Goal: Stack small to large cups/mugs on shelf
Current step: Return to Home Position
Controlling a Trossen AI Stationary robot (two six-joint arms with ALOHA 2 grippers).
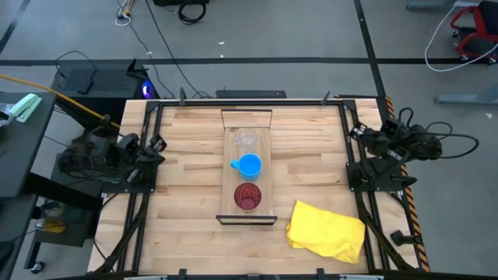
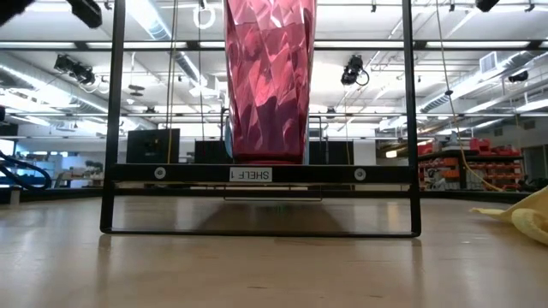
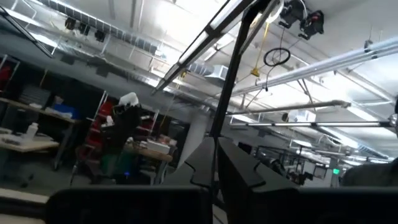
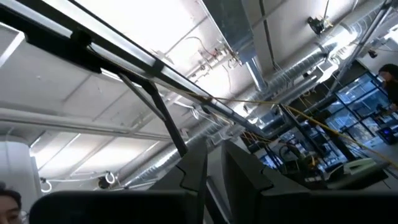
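Observation:
The light-wood shelf (image 1: 230, 179) lies along the middle of the table with dark metal end brackets. Three cups stand on it in a row: a clear cup (image 1: 246, 141) farthest, a bright blue mug (image 1: 249, 165) with its handle toward the table's left, and a dark red cup (image 1: 247, 197) nearest. In the low view the red cup (image 2: 268, 77) stands upright on the shelf (image 2: 171, 174). My left gripper (image 1: 156, 148) is folded back at the table's left edge, my right gripper (image 1: 358, 134) at the right edge. The left is shut, the right slightly open, both empty and far from the cups.
A crumpled yellow cloth (image 1: 327, 231) lies on the table near the front right, also at the right edge of the low view (image 2: 522, 214). Bare tabletop (image 1: 187, 179) lies on both sides of the shelf. Black frame rails run along the table's edges.

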